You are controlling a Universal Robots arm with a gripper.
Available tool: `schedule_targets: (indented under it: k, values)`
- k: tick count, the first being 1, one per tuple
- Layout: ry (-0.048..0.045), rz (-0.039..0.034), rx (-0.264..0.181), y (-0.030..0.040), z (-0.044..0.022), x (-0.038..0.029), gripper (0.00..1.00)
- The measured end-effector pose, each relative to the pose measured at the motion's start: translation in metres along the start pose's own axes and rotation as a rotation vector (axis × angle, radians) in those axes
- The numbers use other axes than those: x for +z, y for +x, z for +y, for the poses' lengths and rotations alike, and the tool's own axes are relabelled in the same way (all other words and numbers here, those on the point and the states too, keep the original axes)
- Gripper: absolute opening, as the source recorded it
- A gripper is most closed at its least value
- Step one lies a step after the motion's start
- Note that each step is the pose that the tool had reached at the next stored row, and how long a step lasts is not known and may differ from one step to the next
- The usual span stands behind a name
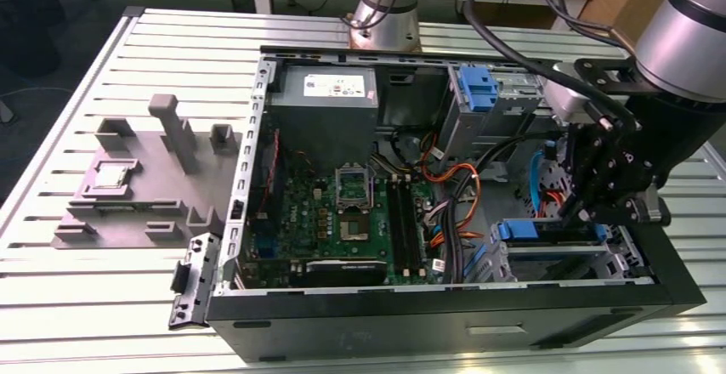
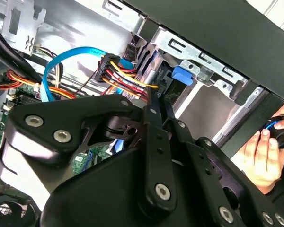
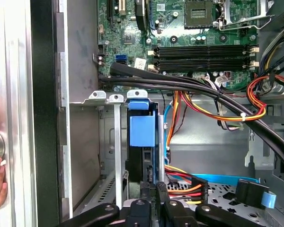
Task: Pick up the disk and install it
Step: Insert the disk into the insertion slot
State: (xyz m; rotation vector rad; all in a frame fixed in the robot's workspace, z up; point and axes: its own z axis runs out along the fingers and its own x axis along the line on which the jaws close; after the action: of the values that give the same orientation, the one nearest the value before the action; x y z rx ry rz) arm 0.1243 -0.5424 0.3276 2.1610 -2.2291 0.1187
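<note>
Disk (image 3: pixel 142 137) seated upright in drive cage (image 3: pixel 85 156), gripper (image 3: pixel 154 189) touching.

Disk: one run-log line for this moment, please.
disk on edge in drive cage | hand at its end | grip state unclear | person's hand outside case

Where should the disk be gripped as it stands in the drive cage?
Probably across its flat faces at the exposed narrow edge, coming through the case's open side: the disk stands on edge in the drive cage, whose walls flank it.
</note>
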Motion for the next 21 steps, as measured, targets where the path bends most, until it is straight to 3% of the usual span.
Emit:
schedule_targets:
  k: [13,14,21]
  values:
    - [-0.0001,-0.0010,0.000,0.0006,0.0000,0.0011,0.19]
    - [0.0000,-0.0001,0.000,0.0007,0.0000,0.0003,0.25]
    - [-0.0013,-0.0003,0.000,0.0016,-0.0003,-0.0114,0.25]
